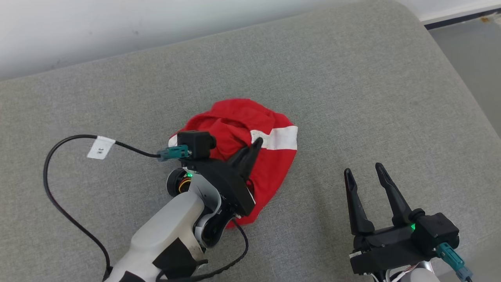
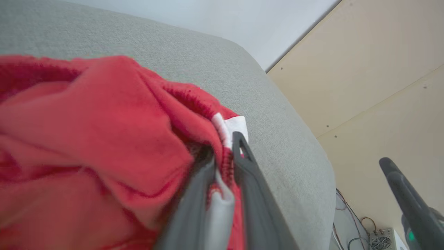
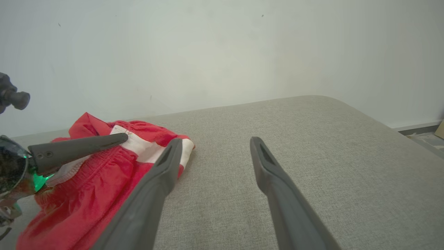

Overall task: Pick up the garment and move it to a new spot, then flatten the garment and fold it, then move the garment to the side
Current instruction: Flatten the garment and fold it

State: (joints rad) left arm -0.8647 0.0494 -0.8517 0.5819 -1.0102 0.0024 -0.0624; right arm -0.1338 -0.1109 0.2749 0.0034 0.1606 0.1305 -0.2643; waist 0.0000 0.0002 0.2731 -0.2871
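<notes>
Head view: I've got the red garment (image 1: 270, 156) crumpled in a heap near the middle of the grey cushion (image 1: 352, 98), w/ its white band (image 1: 280, 138) on the side toward the right arm. The left gripper (image 1: 250, 150) sits on top of the heap, fingers close together and dug into the fabric. A black cable (image 1: 51, 188) w/ a white tag (image 1: 101, 147) loops over the cushion by that arm. The right gripper (image 1: 363, 168) is at lower right, well apart from the cloth, fingers spread, nothing btwn them.

Left wrist view: the left gripper (image 2: 223, 146) has its jaws nearly together and pinching a fold of the garment (image 2: 86, 139). I see red knit and a strip of white cloth (image 2: 222, 208) btwn the two fingers. The rest of the cloth bulges to the left of the fingers, blurred. The cushion (image 2: 277, 139) runs past on the right. One finger of the right gripper (image 2: 406, 194) shows at lower right, in front of a beige panel (image 2: 364, 86).

Right wrist view: the right gripper (image 3: 216, 142) is spread wide over bare cushion (image 3: 312, 156), holding nothing. The garment (image 3: 97, 194) lies at left and its white band (image 3: 145, 152) passes behind the left-hand finger; can't tell if they touch. One finger (image 3: 79, 147) of the left gripper lies across the cloth, tip at the band. Pale wall (image 3: 208, 52) behind.
</notes>
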